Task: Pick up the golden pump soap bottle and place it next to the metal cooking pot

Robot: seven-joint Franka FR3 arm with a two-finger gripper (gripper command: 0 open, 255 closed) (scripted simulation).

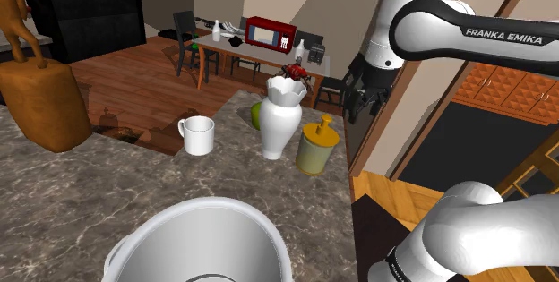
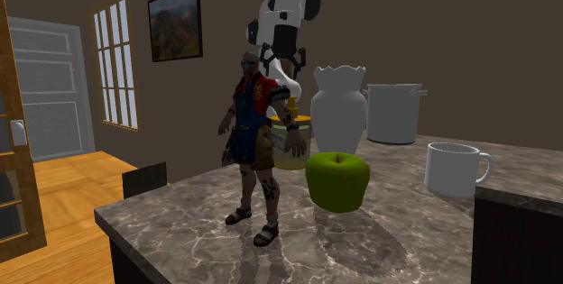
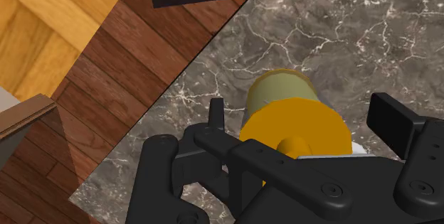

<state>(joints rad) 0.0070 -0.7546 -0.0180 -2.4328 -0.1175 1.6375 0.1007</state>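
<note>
Overhead, in the shoulder view, the black end effector (image 1: 360, 113) hangs above and a little to that view's right of the golden pump soap bottle (image 1: 315, 149). The bottle stands upright near the right edge of the marbled surface (image 1: 107, 182), just beside a tall white vase (image 1: 280, 119). A white mug (image 1: 198, 136) sits left of the vase, and the pale cooking pot (image 1: 148, 228) fills the near edge, well apart from the bottle.

Seen from across the surface in the second exterior view, the bottle (image 2: 293, 150) peeks out between a standing toy figure (image 2: 257, 147) and the vase. A green apple (image 2: 337, 181) lies nearer the camera and the pot (image 2: 394, 115) stands far back on the right. The white arm (image 2: 287, 12) rises behind them.

In the wrist view the two fingers (image 3: 215, 112) stand wide apart, with the bottle's golden cap and pump below and between them. They touch neither, and nothing is held.

The step in hand appears to be the approach for the pickup, with the end effector lined up over the bottle but not yet down around it. The next move likely calls for a straight descent until the fingers flank the body beneath the cap, then a firm close. The vase stands close enough that one finger must slip past it without a nudge. Only then comes the lift and the carry toward the pot at the near edge.
</note>
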